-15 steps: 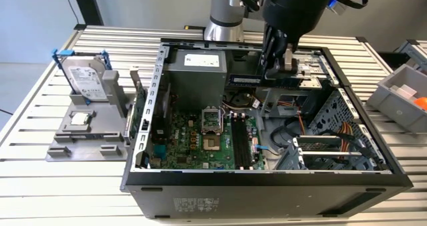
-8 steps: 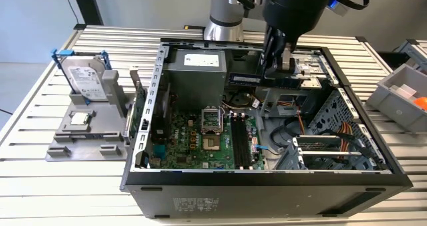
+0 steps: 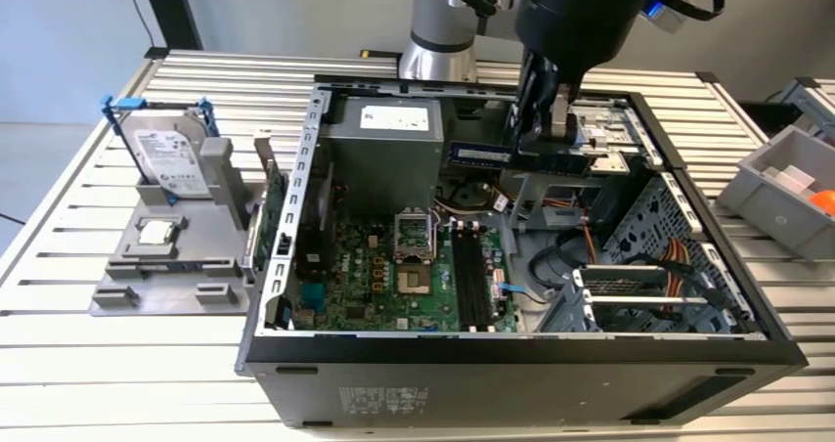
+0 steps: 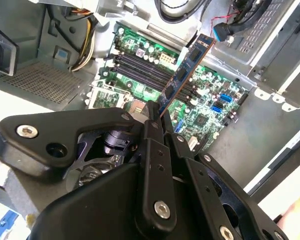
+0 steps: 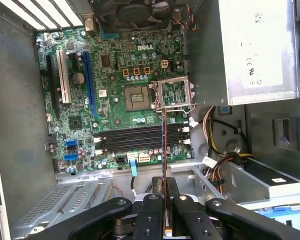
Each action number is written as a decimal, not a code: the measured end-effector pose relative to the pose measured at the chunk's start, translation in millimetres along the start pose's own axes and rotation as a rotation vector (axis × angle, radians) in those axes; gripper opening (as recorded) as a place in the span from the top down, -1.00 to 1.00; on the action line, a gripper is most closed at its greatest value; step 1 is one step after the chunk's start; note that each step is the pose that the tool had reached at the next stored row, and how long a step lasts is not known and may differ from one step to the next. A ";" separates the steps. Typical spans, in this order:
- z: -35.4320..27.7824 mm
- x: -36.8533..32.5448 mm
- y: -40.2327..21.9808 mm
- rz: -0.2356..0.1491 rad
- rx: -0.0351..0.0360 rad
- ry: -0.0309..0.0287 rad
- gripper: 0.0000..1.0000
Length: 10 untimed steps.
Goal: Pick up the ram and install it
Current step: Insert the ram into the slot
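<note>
Gripper, fingers clamped on the middle of the ram, which hangs edge-on above the motherboard's memory slots. The ram is probably light, stiff and fragile, so it is best gripped on its flat faces near the middle.

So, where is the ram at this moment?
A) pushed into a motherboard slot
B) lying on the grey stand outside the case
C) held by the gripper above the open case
C: the gripper is shut on the ram, held up clear of the black slots.
</note>
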State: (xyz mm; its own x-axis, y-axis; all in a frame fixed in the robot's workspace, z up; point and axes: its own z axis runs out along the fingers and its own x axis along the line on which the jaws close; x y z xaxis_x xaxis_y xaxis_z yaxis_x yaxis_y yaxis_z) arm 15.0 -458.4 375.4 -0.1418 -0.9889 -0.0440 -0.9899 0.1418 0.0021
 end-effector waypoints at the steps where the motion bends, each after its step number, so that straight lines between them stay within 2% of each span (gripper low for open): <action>1: 0.0 0.0 0.0 0.000 0.0000 0.0000 1.00; 5: 0.0 0.0 -0.1 0.020 0.0009 -0.0001 1.00; 10: 0.1 0.1 0.0 0.093 0.0041 -0.0003 1.00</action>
State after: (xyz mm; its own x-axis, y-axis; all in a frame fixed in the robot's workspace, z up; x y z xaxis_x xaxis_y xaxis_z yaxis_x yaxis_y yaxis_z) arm 15.0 -458.5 375.4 -0.2327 -0.9716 -0.0441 -0.9725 0.2328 0.0021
